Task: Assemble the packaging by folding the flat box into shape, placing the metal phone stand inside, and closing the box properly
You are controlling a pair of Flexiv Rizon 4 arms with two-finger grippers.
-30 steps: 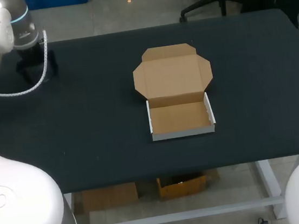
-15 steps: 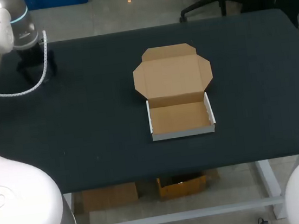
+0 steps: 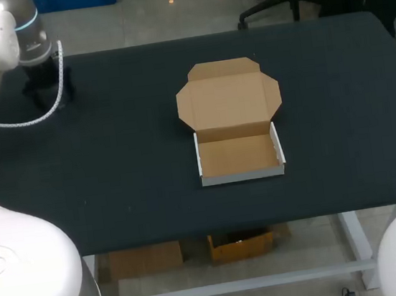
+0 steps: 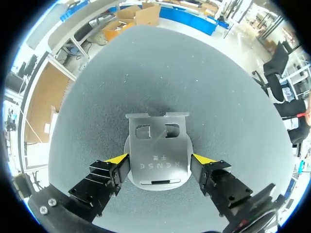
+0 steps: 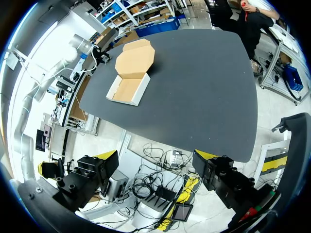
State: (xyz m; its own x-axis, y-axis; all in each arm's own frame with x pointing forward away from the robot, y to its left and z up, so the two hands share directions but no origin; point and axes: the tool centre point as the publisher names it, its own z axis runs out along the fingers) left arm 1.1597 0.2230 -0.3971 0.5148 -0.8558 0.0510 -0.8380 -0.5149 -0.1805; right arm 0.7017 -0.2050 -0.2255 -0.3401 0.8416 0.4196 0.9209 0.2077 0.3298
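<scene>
The cardboard box lies mid-table with its tray walls folded up, nothing inside, and its lid flat behind it; the right wrist view shows the box far ahead. A flat silver metal phone stand rests on the dark table at the far left corner. My left gripper has closed on it, the yellow fingertips against the stand's two sides. In the head view my left arm hides the stand. My right gripper hangs open off the table's near right side and holds nothing.
The dark table carries nothing else around the box. The stand sits near the table's far left edge.
My left arm's wrist has shifted very slightly over the far left corner. The box has not moved.
</scene>
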